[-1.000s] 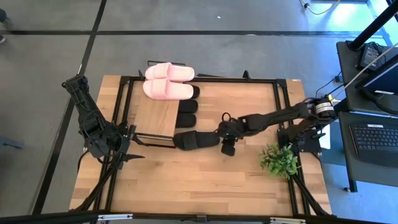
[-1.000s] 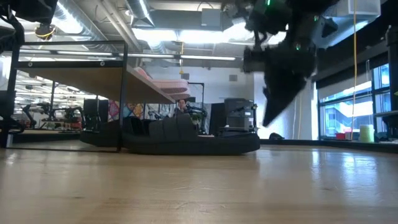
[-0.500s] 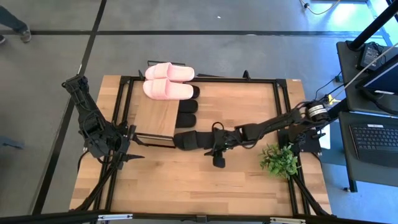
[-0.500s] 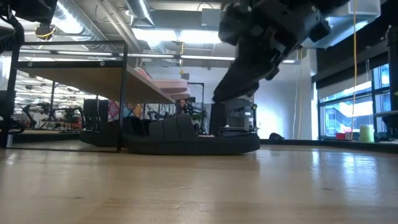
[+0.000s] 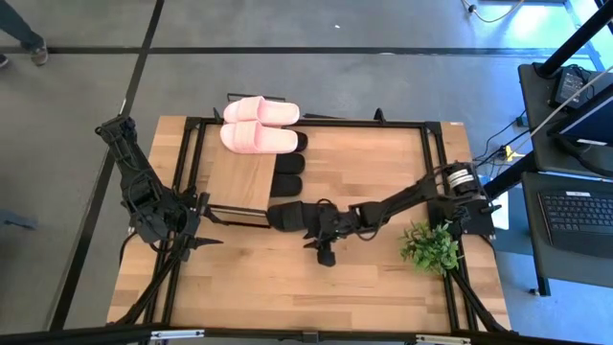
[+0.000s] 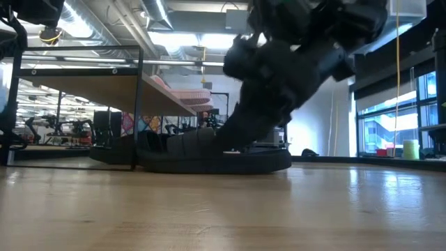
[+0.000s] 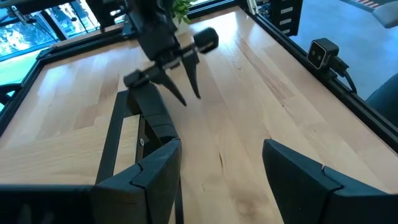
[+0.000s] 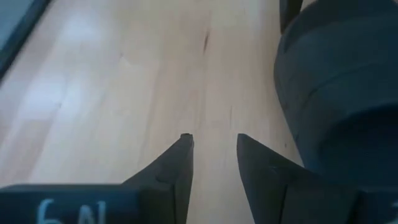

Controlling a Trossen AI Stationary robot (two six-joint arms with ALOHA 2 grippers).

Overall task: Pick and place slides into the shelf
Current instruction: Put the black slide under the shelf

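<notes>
Two pink slides already sit on the shelf at upper left; we count black ones below it. Right gripper, fingers slightly apart and empty, nears the black slide mid-frame.

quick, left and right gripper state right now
Left gripper: open, empty, near the shelf.
Right gripper: open, empty, beside a black slide.

Two light pink slides lie on the shelf, whose top board is pale wood (a shade lighter than the honey-toned, grain-streaked desk) on a black frame. The remaining slides are matte black. A plant is green.
</notes>
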